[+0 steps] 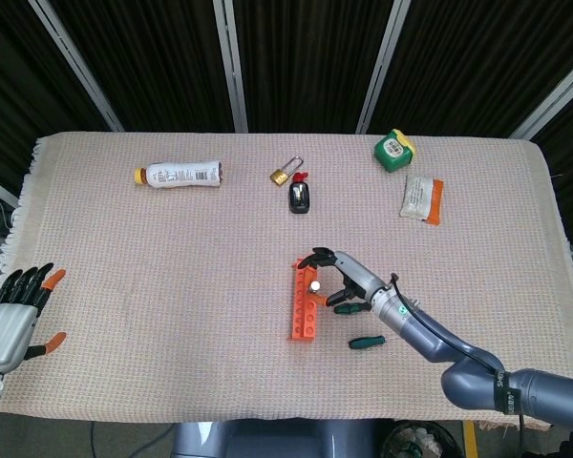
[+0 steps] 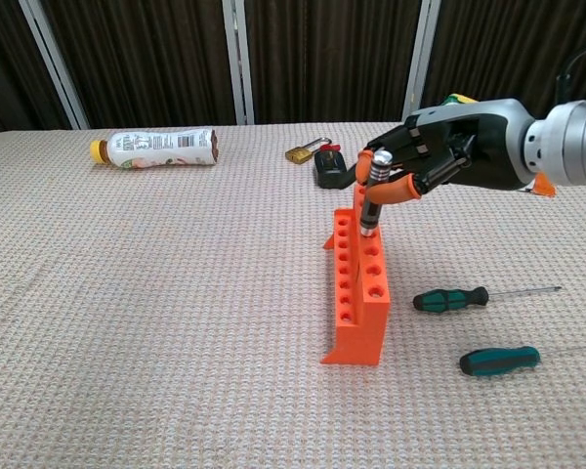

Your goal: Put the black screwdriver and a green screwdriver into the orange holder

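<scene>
Right hand (image 2: 439,156) is pinching the black screwdriver (image 2: 370,200), which stands partway down a middle hole of the orange holder (image 2: 359,283), so I'd say half done. Both green screwdrivers (image 2: 451,299) lie beside it, untouched. Left hand (image 1: 10,310) sits empty, fingers apart. No labels readable.

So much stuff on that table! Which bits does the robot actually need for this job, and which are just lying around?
Needed:
black screwdriver, held by the right hand
orange holder
two green screwdrivers, only one wanted

Just lying about:
bottle
padlock
small black object
green tape measure
packet
</scene>
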`<state>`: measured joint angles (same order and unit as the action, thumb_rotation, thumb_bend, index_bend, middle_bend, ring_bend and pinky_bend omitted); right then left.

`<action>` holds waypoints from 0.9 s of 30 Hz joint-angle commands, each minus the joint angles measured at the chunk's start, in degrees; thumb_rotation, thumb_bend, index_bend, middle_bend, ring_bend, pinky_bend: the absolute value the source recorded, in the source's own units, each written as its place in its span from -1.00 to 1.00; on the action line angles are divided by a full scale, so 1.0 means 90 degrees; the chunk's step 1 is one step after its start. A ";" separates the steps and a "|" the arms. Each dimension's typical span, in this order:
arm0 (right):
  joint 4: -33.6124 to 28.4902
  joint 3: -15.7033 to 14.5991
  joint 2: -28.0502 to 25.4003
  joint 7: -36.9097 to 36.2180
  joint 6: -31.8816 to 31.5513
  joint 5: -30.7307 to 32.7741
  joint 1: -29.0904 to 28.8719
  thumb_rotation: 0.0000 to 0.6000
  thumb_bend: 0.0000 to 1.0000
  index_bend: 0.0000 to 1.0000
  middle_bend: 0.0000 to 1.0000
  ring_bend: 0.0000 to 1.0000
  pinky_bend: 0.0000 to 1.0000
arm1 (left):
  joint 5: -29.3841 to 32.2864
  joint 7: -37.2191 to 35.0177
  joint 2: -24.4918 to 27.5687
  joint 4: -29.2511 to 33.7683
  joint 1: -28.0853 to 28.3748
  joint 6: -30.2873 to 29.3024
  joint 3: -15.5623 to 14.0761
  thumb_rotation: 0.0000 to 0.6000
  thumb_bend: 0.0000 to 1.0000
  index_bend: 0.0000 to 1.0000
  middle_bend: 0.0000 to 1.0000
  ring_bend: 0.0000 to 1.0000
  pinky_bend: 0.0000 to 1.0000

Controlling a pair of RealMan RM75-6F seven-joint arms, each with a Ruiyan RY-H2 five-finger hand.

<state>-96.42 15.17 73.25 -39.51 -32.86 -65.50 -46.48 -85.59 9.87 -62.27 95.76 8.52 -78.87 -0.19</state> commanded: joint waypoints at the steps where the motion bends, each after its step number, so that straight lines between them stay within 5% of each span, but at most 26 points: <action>1: 0.0028 0.0007 0.0058 0.0110 0.0003 0.0122 -0.0019 1.00 -0.12 0.19 -0.51 -1.00 -1.00 | 0.0000 -0.0010 -0.0008 -0.0009 0.0008 0.0015 -0.0001 1.00 -0.62 -0.82 -1.00 -1.00 -1.00; 27: 0.0180 0.0119 0.0093 0.0433 0.0259 0.0418 -0.0025 1.00 -0.12 0.19 -0.51 -1.00 -1.00 | 0.0046 -0.0028 -0.0034 -0.0042 0.0018 0.0061 -0.0005 1.00 -0.62 -0.82 -1.00 -1.00 -1.00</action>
<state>-94.78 16.23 74.10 -35.63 -30.55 -61.75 -46.72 -85.15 9.61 -62.58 95.36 8.66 -78.32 -0.24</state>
